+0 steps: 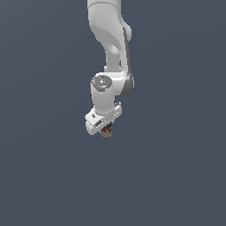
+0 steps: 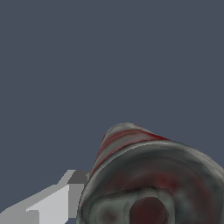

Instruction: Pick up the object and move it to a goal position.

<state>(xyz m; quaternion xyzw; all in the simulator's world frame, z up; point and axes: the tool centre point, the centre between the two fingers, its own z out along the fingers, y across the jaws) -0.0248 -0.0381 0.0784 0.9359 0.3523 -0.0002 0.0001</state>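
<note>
The object [image 2: 153, 179] is a small tin can with a red-and-white label and a dark metal rim. It fills much of the wrist view, very close to the camera. One pale grey finger [image 2: 52, 205] lies against its side. In the exterior view my gripper [image 1: 105, 129] points down below the white hand, and only a sliver of the object [image 1: 106, 133] peeks out under it. The gripper is shut on the can; the other finger is hidden behind it.
The white arm [image 1: 110, 39] reaches in from the top middle of the exterior view. A plain dark grey-blue surface [image 1: 176, 167] lies all around and below it.
</note>
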